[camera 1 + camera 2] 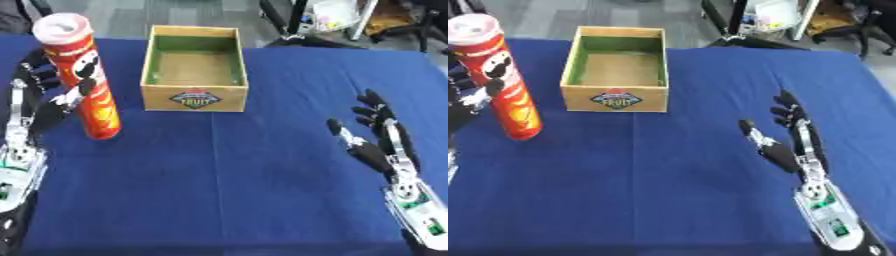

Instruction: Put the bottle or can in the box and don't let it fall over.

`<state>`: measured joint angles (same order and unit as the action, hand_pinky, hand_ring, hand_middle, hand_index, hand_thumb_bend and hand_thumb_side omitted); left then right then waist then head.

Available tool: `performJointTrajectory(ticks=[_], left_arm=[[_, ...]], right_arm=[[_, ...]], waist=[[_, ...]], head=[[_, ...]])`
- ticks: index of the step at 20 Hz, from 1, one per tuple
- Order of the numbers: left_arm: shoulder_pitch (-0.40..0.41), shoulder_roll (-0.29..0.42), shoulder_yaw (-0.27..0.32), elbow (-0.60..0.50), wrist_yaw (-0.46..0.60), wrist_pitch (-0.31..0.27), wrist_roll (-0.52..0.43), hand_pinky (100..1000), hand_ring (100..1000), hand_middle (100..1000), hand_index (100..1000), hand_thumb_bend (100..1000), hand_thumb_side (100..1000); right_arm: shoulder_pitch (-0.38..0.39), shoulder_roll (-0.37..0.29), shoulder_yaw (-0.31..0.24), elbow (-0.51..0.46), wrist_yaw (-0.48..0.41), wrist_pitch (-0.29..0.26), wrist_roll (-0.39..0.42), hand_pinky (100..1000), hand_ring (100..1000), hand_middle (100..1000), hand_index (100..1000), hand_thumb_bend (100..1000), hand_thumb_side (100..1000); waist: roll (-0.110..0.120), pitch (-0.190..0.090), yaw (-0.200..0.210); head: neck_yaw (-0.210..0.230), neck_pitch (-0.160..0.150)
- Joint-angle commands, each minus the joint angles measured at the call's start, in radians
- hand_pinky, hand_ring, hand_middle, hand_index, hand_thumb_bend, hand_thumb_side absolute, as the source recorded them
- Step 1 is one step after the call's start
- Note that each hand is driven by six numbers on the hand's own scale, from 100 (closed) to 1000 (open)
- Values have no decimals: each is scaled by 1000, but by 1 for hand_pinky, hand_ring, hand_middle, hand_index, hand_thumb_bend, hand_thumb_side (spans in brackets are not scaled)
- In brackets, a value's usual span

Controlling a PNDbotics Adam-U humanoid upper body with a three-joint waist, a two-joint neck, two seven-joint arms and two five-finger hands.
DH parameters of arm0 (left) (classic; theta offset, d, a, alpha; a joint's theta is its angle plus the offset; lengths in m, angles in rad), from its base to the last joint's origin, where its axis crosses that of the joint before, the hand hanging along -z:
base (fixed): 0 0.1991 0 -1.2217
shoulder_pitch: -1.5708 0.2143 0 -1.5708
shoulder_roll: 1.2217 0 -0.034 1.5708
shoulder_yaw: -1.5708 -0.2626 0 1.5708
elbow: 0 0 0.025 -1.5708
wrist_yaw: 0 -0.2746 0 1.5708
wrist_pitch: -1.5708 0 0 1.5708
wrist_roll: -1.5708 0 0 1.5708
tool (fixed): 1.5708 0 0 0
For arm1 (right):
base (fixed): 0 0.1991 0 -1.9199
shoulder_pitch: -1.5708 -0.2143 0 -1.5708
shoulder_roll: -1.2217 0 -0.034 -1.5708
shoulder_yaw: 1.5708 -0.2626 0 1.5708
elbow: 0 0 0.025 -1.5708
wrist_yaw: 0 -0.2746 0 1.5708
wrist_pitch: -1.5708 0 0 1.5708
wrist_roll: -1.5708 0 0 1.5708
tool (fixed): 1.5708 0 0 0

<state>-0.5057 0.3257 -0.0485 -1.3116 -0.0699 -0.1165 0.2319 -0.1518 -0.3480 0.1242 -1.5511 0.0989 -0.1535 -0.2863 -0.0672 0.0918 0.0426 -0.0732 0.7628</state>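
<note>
A tall red crisps can [87,80] with a white lid stands upright on the blue tablecloth at the left. My left hand [39,102] is right beside its left side, fingers bent toward the can, and the thumb [77,92] reaches across the can's front. The wooden box [194,97] with green inner walls and a "FRUIT" label stands empty, to the right of the can and slightly farther back. My right hand [785,150] rests open at the lower right, fingers up, far from both.
The blue table [262,165] spreads wide between the box and my right hand. Past its far edge are grey floor, chair legs and clutter [324,20].
</note>
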Motion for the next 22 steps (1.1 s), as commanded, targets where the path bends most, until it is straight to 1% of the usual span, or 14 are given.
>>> performJointTrajectory(ticks=[1,8,15,17,20,22], left_arm=[[-31,12,-7,13,-4,-3,-6,761,750,785,917,886,455],[-59,4,-15,54,42,-35,-10,753,741,778,916,891,458],[-73,-4,-18,80,67,-56,0,741,726,760,910,892,455],[-74,-6,-21,84,74,-64,-1,735,715,752,907,886,457],[-72,-10,-23,90,90,-76,-6,703,678,732,899,871,448],[-70,-11,-25,95,99,-83,-12,692,662,708,892,857,441]], right_arm=[[-10,-13,-4,-9,-9,-2,3,847,857,889,1000,581,490],[-9,-11,-1,-8,-13,-2,8,846,857,888,1000,576,493],[-9,-10,0,-6,-17,-3,10,846,857,889,1000,573,493],[-9,-10,0,-6,-18,-3,11,846,857,888,1000,572,493],[-10,-10,0,-6,-20,-3,11,846,857,889,1000,569,493],[-10,-10,0,-6,-22,-3,11,846,857,889,1000,568,493]], waist=[[2,-12,-2],[0,-12,-7],[1,-11,-11],[1,-11,-12],[0,-11,-12],[0,-12,-12]], head=[[1,4],[2,4],[-1,5],[-2,5],[-2,5],[-3,5]])
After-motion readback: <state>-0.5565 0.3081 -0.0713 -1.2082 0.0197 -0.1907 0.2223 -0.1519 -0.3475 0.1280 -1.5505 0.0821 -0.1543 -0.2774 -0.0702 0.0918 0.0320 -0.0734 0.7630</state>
